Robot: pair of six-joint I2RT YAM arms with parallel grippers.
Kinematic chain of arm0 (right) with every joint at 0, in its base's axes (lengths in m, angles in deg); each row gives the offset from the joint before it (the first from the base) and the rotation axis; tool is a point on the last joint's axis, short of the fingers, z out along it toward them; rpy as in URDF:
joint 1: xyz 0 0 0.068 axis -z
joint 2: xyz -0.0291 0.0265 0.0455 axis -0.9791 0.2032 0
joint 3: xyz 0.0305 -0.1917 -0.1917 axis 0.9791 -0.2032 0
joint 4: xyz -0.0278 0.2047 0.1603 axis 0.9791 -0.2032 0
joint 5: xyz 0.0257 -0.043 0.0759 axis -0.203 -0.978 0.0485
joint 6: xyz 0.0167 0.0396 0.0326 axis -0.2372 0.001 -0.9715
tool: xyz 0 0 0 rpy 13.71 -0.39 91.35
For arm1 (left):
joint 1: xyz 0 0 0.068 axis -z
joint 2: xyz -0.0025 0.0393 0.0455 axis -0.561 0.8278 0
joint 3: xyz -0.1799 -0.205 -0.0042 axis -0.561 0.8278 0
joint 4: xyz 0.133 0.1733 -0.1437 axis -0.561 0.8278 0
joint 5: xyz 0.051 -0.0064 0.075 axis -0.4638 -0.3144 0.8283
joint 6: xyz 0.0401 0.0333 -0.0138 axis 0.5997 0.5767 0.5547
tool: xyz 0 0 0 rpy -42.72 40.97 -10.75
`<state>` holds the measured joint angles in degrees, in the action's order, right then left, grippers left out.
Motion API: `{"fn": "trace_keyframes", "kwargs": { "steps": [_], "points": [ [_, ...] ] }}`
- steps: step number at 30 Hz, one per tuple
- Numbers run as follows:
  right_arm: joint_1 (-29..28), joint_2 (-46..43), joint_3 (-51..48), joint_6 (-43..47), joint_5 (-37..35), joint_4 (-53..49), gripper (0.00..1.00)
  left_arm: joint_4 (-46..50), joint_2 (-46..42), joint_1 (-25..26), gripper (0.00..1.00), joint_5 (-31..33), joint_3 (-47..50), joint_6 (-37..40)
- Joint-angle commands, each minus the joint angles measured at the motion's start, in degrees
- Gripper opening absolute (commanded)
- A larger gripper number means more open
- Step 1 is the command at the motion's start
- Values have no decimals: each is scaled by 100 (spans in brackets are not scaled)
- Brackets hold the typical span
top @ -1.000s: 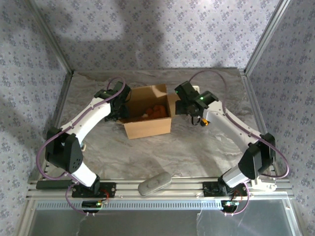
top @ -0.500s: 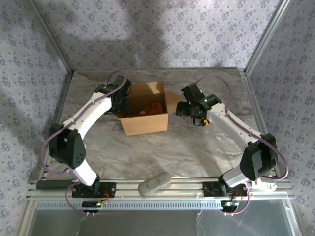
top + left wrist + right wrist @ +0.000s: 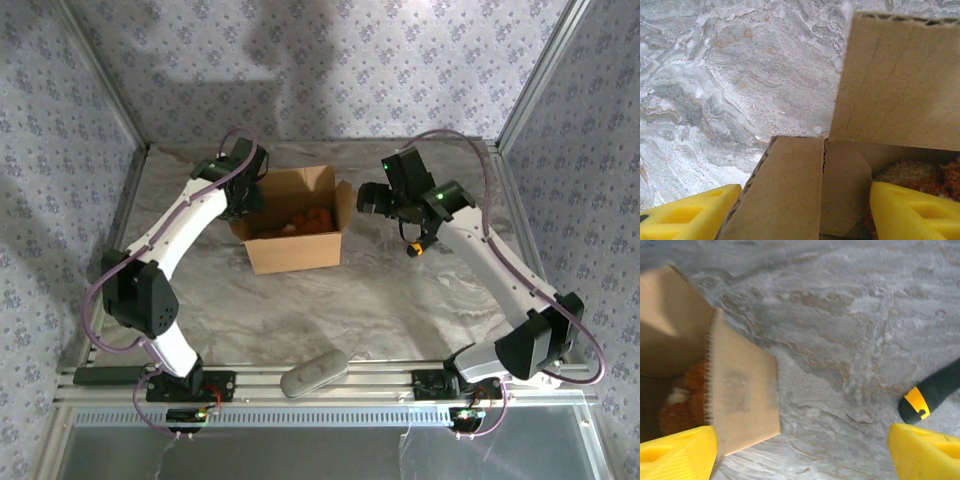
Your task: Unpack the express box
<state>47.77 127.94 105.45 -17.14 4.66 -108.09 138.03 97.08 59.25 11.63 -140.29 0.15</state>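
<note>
The express box (image 3: 296,249) is an open brown cardboard carton in mid-table with its flaps up. An orange-brown plush toy (image 3: 311,218) lies inside it. My left gripper (image 3: 244,192) is at the box's left rear corner. In the left wrist view it (image 3: 800,216) is open, astride a cardboard flap (image 3: 790,190), with one yellow finger (image 3: 912,212) inside by the plush and the other outside. My right gripper (image 3: 374,198) hovers just right of the right flap (image 3: 742,395), open wide (image 3: 800,460) over bare table.
A black and yellow tool handle (image 3: 932,395) (image 3: 415,247) lies on the marble right of the box, under my right arm. A grey oblong object (image 3: 313,372) rests at the near rail. Metal posts and patterned walls close in the sides and back.
My left gripper has moved toward the back along the box's left side, and the box has shifted slightly. My right gripper has drawn up and back a little from the right flap.
</note>
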Motion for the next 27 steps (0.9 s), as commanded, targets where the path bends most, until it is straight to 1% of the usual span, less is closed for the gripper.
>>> {"fn": "trace_keyframes", "kwargs": {
  "steps": [1,5,9,12,15,17,18,22,27],
  "points": [
    [-261,7,687,348,95,-401,89,105,-595,-8,68,-24,37,-50],
    [-652,452,1501,586,209,-606,87,101,-1063,-94,69,-238,253,-176],
    [-995,1169,2269,830,332,-748,82,76,-1532,-199,70,-371,454,-294],
    [-1227,1746,2796,955,387,-857,76,111,-1908,-253,70,-367,603,-371],
    [-1372,2320,3221,1020,591,-911,70,173,-2299,-327,70,-357,784,-424],
    [-1430,2708,3473,1013,756,-981,61,209,-2585,-421,71,-366,949,-476],
    [-1449,2882,3580,1007,825,-1019,59,217,-2692,-454,71,-372,1022,-491],
    [-1569,3442,3788,874,805,-1169,56,228,-3090,-566,72,-372,1368,-577],
    [-1683,3647,3441,656,834,-1065,51,246,-3283,-684,73,-476,1608,-600]
  ]
}}
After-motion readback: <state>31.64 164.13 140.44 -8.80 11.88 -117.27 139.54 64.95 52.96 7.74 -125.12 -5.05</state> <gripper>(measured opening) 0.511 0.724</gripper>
